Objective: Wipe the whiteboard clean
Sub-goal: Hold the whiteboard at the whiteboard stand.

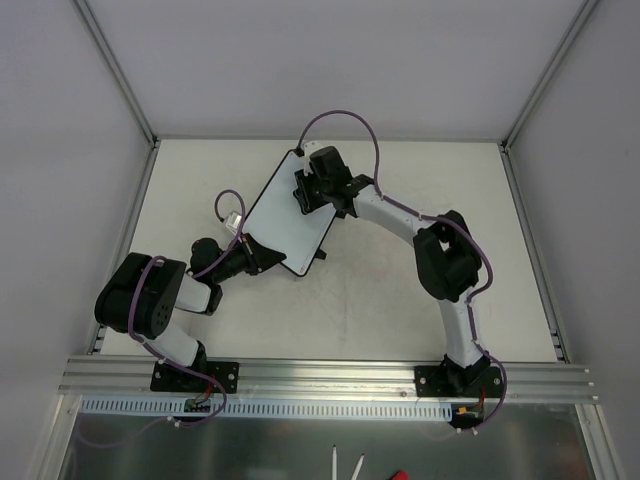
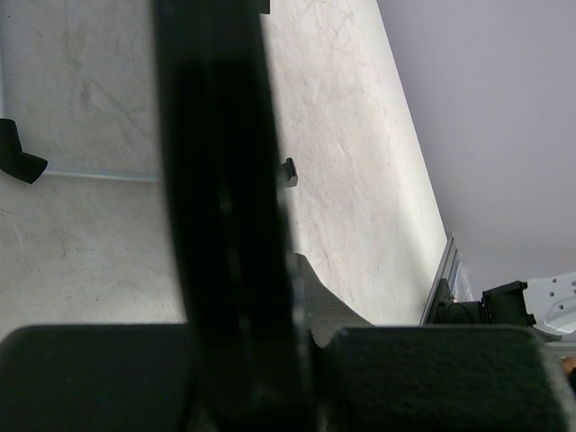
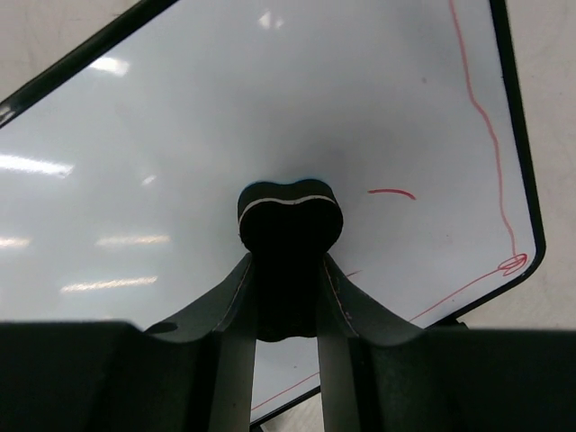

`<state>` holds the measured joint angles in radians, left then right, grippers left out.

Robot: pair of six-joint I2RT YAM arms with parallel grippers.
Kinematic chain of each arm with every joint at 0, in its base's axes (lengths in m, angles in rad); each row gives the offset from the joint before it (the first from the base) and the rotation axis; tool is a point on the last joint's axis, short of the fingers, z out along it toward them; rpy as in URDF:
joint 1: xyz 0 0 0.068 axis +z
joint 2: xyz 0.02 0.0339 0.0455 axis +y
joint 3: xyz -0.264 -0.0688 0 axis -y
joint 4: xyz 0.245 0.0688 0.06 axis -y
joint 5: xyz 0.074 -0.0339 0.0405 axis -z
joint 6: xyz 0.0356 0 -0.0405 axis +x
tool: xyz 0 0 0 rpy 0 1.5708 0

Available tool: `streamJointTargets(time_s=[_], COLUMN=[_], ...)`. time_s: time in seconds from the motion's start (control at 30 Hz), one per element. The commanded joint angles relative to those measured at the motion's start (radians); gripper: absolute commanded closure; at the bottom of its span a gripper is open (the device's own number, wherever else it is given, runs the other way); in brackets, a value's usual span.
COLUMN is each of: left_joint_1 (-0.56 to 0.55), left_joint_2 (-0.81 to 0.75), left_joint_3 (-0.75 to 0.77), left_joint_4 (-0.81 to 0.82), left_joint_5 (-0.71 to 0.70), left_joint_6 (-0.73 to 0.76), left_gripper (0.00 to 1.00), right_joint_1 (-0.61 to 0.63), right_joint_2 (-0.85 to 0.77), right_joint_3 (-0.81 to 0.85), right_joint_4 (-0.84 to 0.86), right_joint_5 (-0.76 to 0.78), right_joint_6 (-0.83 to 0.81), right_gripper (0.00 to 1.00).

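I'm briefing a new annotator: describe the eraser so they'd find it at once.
In the left gripper is the whiteboard with thin red lines. Over its face the right gripper pinches the eraser: a small black block, two-lobed like a bone, with a thin white seam that the plain fingers beside it lack.

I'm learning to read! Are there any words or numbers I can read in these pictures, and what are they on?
None to read. The whiteboard has only red scribble lines, no letters. The black eraser shows no label.
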<state>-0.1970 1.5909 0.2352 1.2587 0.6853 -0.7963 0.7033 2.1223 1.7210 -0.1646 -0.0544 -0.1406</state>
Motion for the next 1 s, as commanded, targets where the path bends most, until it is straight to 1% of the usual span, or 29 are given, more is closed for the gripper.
streamJointTargets(time_s=[0.0, 0.23, 0.37, 0.4, 0.5, 0.63, 0.77, 0.97], left_joint_1=[-0.032, -0.032, -0.032, -0.032, -0.032, -0.032, -0.032, -0.032], left_joint_2=[0.004, 0.000, -0.006, -0.009, -0.016, -0.019, -0.020, -0.020], left_joint_3=[0.047, 0.046, 0.044, 0.042, 0.039, 0.038, 0.035, 0.035], left_joint_4=[0.309, 0.309, 0.309, 0.309, 0.309, 0.309, 0.309, 0.309], left_joint_5=[0.100, 0.099, 0.099, 0.099, 0.097, 0.095, 0.095, 0.095], left_joint_6=[0.017, 0.012, 0.011, 0.009, 0.011, 0.011, 0.014, 0.012], left_gripper=[1.00, 1.00, 1.00, 1.00, 1.00, 1.00, 1.00, 1.00], right_joint_1=[0.154, 0.177, 0.168, 0.163, 0.137, 0.082, 0.039, -0.004], right_joint_2=[0.015, -0.051, -0.048, -0.045, -0.042, -0.050, -0.055, -0.061], right_joint_3=[-0.096, -0.227, -0.245, -0.251, -0.293, -0.362, -0.402, -0.436], right_joint_4=[0.011, 0.140, 0.158, 0.157, 0.220, 0.289, 0.287, 0.247], right_joint_5=[-0.208, -0.223, -0.187, -0.171, -0.139, -0.088, -0.016, 0.042], right_joint_6=[0.006, -0.004, 0.027, 0.059, 0.110, 0.225, 0.291, 0.358], right_gripper=[1.00, 1.00, 1.00, 1.00, 1.00, 1.00, 1.00, 1.00])
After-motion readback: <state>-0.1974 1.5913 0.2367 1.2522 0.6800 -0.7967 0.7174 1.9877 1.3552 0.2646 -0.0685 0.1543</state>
